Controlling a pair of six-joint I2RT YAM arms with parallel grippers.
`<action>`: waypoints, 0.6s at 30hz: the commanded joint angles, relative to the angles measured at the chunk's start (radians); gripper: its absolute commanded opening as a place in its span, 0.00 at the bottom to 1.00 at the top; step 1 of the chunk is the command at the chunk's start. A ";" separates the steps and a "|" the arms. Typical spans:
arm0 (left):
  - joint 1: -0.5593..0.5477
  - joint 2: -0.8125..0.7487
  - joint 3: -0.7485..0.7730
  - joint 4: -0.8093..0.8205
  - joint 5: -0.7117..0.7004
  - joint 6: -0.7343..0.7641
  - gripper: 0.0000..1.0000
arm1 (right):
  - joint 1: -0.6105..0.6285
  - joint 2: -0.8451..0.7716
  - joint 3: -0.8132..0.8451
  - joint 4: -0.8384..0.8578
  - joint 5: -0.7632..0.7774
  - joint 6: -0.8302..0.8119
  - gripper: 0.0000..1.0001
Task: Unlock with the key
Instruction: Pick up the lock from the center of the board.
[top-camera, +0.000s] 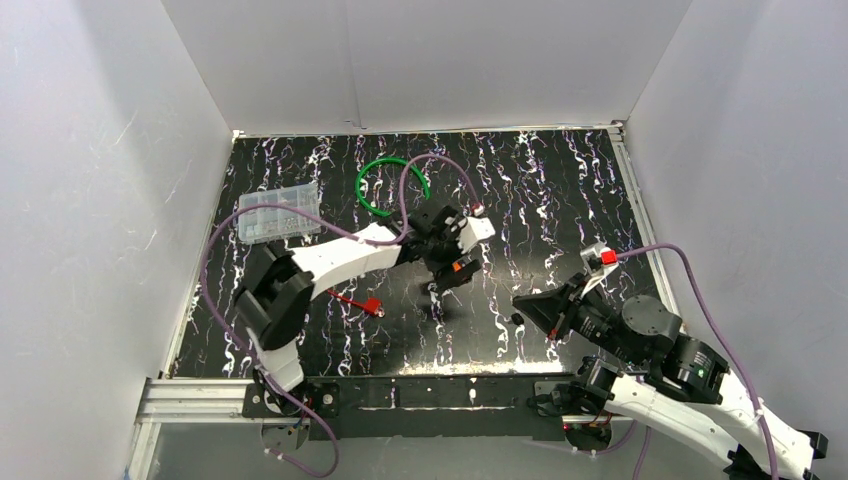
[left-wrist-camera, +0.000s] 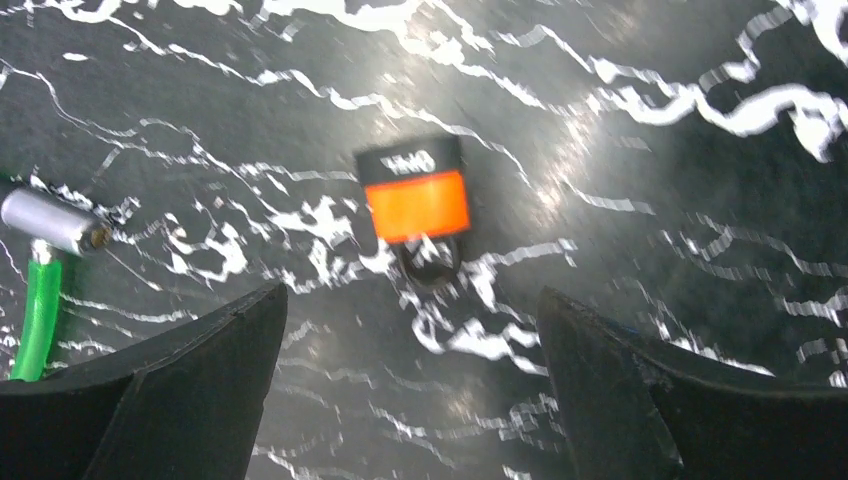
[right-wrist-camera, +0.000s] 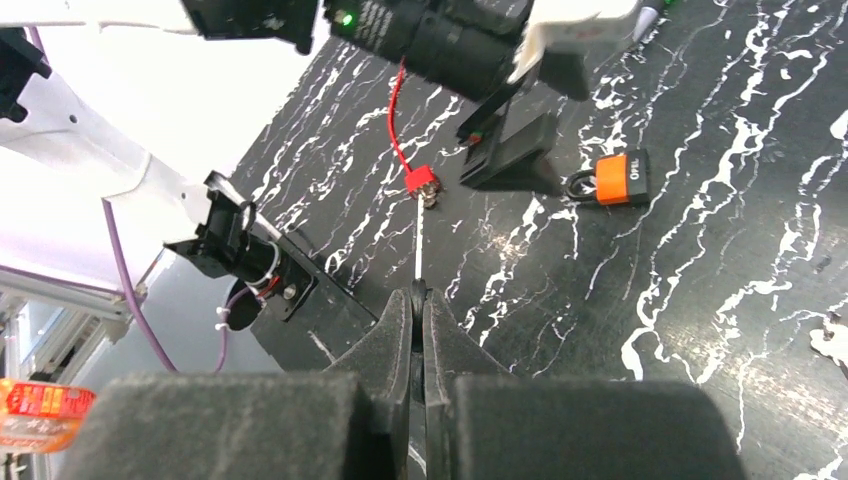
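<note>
Left gripper (left-wrist-camera: 410, 300) over mid-mat, jaws spread wide, nothing in them. Padlock (left-wrist-camera: 415, 198) lies flat just past the fingertips, lined up with the gap and untouched. Its shackle points back toward the wrist camera. I see bare mat (left-wrist-camera: 650, 120) on every side of it, and it is well clear of all mat edges.

Green cable (left-wrist-camera: 38, 310) with its silver end sits outside one finger, apart from the padlock. From above, its loop lies toward the back wall.

Red cable with a red plug lies on the mat to the near-left of the padlock, on the near side of the left forearm. Neither gripper touches it.

Right gripper (right-wrist-camera: 418, 295) is pressed fully together and I can make out the thin key clamped in it. It sits over the near-right mat, aimed toward red cable and padlock, with open mat between. The mat's near edge runs close alongside it.

Box (top-camera: 278, 213) is far left, near the left edge. Far-right mat is open. White walls (top-camera: 450, 60) close off three sides.
</note>
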 joint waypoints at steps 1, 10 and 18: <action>0.043 0.097 0.129 0.031 0.023 -0.111 0.96 | 0.001 -0.002 0.054 -0.042 0.063 0.028 0.01; 0.049 0.231 0.148 0.059 0.105 -0.138 0.98 | 0.001 -0.035 0.096 -0.078 0.109 0.032 0.01; 0.057 0.318 0.173 0.036 0.180 -0.077 0.98 | 0.001 -0.050 0.111 -0.115 0.122 0.034 0.01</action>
